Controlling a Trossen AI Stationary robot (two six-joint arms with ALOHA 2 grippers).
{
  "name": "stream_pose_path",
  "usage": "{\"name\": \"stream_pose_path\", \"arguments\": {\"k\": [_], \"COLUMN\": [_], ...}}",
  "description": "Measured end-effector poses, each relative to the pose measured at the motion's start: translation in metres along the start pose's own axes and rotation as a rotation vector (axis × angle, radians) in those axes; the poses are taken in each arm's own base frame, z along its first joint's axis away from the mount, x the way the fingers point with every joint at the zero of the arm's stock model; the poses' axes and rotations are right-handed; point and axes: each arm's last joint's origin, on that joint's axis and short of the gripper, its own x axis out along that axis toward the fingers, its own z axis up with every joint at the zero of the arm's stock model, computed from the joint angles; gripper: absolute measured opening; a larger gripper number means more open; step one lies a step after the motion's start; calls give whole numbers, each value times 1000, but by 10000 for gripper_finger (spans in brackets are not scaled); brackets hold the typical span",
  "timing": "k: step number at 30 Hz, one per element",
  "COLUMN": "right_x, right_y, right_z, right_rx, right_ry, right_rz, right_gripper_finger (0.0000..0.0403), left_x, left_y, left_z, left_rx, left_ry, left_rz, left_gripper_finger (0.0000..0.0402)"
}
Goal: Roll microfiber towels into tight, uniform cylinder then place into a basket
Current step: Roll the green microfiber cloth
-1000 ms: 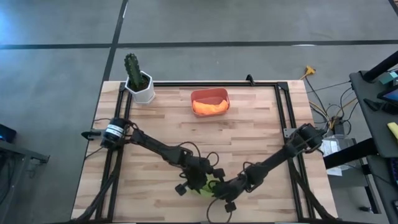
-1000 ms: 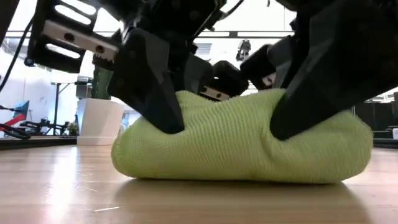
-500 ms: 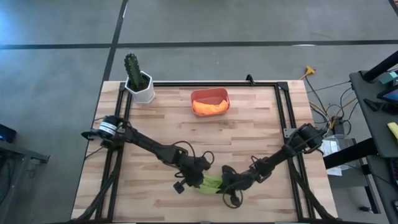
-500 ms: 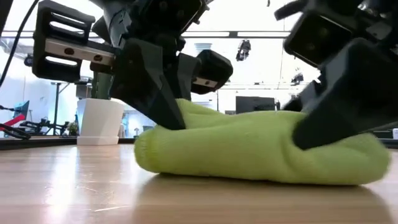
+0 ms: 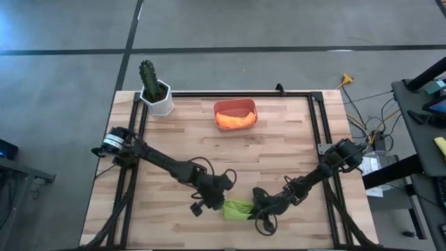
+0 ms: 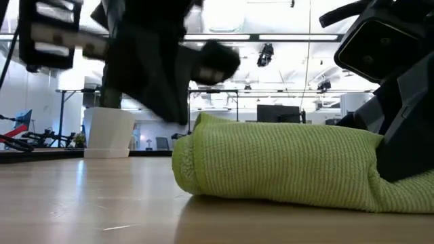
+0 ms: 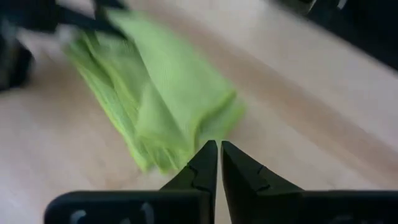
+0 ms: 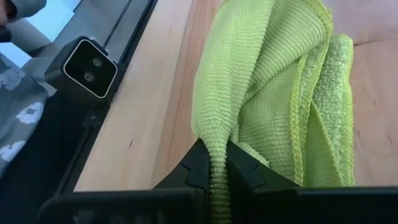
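The lime green towel (image 5: 238,208) lies as a loose rolled bundle on the table near its front edge; it also shows in the low view (image 6: 278,166). The orange towel (image 5: 235,120) lies inside the salmon-red basket (image 5: 235,104) at the far middle. My left gripper (image 7: 219,148) is shut and empty beside the green towel's left end (image 7: 168,149), raised off it in the low view. My right gripper (image 8: 214,152) is shut on the green towel at its right end. My right gripper pinches a fold of the green towel (image 8: 210,134) between its two fingers, at the bundle's right end. It comes nearly level from the table's right. The rest of the towel lies on the table beyond the fingers, its layers loose.
A white pot with a green cactus (image 5: 155,90) stands at the far left corner. A black frame (image 5: 317,118) runs along the table's left, far and right edges. The wood between the towel and the basket (image 5: 237,157) is bare.
My left gripper has come off the green towel, rising and going toward the table's far edge. My right gripper has gone toward the right edge with the towel's right end. The towel, bunched between both grippers before, now lies longer and lower on the table.
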Motion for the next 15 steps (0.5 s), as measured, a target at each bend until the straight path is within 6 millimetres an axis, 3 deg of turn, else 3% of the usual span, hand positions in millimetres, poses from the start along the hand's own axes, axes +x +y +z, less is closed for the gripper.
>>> {"name": "stream_pose_path", "arguments": {"k": [7,11,15], "right_x": [-1,-1,-1], "right_y": [-3,-3,-4], "right_z": [0,1,2], "right_rx": [54,108,157], "right_ry": [-46,-69,-77], "right_rz": [-51,-60,-65], "right_gripper_finger": [18,18,18], "left_x": [5,20,33], "left_y": [-30,-47,-48], "left_z": [31,38,37], "left_rx": [226,306,311], "left_ry": [-165,-111,-91], "left_rz": [6,185,305], "left_gripper_finger": [7,7,7]}}
